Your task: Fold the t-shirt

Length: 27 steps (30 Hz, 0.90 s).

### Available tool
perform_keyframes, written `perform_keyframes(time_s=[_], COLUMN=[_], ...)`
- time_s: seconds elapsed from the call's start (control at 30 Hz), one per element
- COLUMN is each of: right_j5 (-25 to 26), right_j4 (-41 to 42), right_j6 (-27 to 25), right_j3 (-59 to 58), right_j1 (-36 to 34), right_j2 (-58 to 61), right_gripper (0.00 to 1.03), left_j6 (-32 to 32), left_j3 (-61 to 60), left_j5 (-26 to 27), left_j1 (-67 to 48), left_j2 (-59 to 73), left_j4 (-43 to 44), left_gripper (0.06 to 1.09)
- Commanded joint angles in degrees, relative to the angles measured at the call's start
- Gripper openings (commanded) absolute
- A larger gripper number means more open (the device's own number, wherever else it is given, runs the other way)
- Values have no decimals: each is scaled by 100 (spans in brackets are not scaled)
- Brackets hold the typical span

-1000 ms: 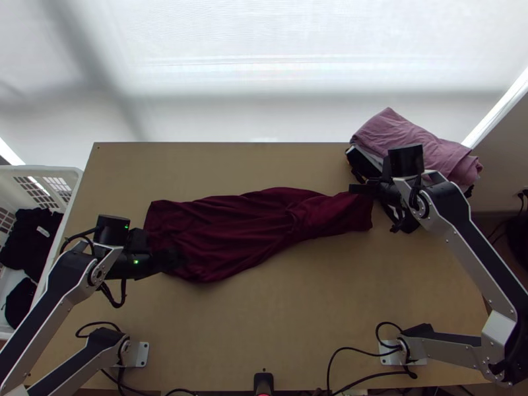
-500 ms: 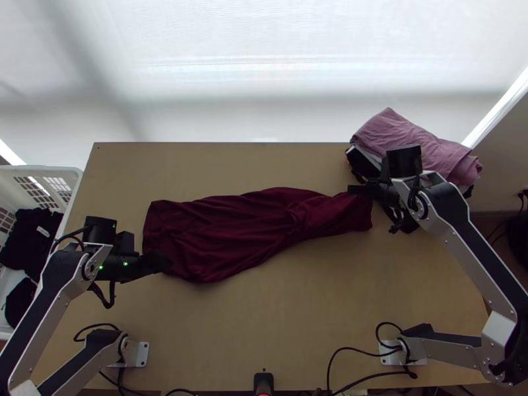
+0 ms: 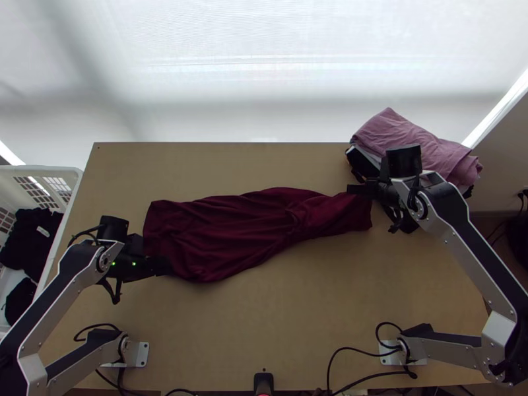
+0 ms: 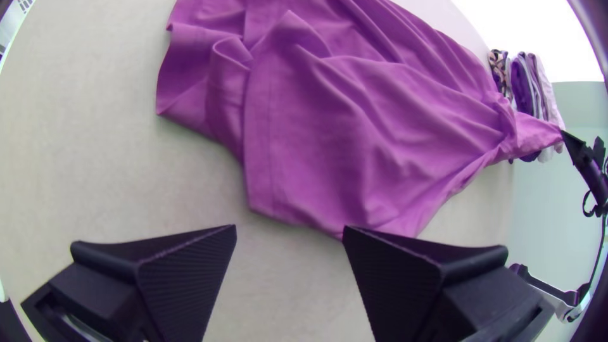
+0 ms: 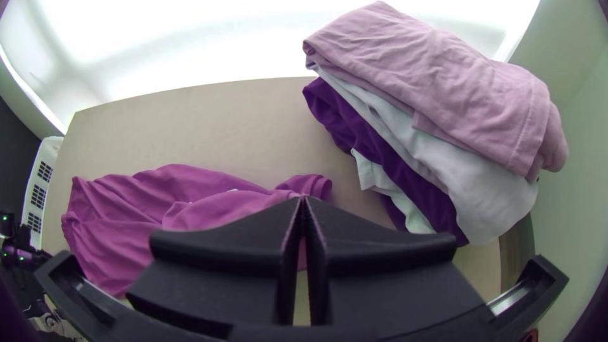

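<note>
Two arms are at the t-shirt (image 3: 244, 228) in the top view, where it lies bunched and creased lengthwise across the worktop (image 3: 264, 317), dark red, wider toward the left arm. The left gripper (image 3: 165, 266) is at the near corner of the t-shirt's wide end, and the right gripper (image 3: 353, 189) is at its narrow end. Just past that narrow end sits a pile of folded clothes (image 3: 422, 145), pink on top. Beyond the wide end stands a white basket (image 3: 56, 173) with dark clothes (image 3: 30, 244) in it.

From the left wrist view, I can see the left gripper (image 4: 290, 228) has its fingers spread wide with nothing between them, right by the t-shirt's edge; whether one touches it I can't tell. The t-shirt's far end is drawn to a point at the right gripper.

In the right wrist view, the right gripper (image 5: 303, 199) has its fingers pinched together on the t-shirt's narrow end, and the pile rises beside that end.
</note>
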Motion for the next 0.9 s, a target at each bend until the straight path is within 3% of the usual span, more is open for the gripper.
perform_keyframes(time_s=[0.0, 0.43, 0.47, 0.6, 0.63, 0.73, 0.87], right_j5=[77, 77, 85, 77, 77, 77, 85], right_j4=[62, 88, 88, 106, 106, 115, 115], right_j6=[12, 12, 12, 12, 12, 12, 3], right_j3=[-76, -76, -76, -41, -32, 3, -14], right_j1=[26, -9, -9, 0, 0, -9, -53], right_j2=[-131, -131, -131, -131, -131, -140, -149], right_gripper=[3, 3, 3, 3, 3, 3, 3], left_j6=[69, 87, 78, -168, -195, -247, -300], left_j3=[-107, -143, -178, -389, -389, -389, -310], left_j5=[-101, -198, -207, -216, -216, -216, -347], left_j1=[-55, -257, -310, -424, -468, -539, -486], left_j2=[273, 659, 677, 686, 694, 747, 730], left_j4=[180, 655, 751, 1419, 1454, 1569, 1657], left_gripper=[89, 88, 82, 36, 32, 31, 15])
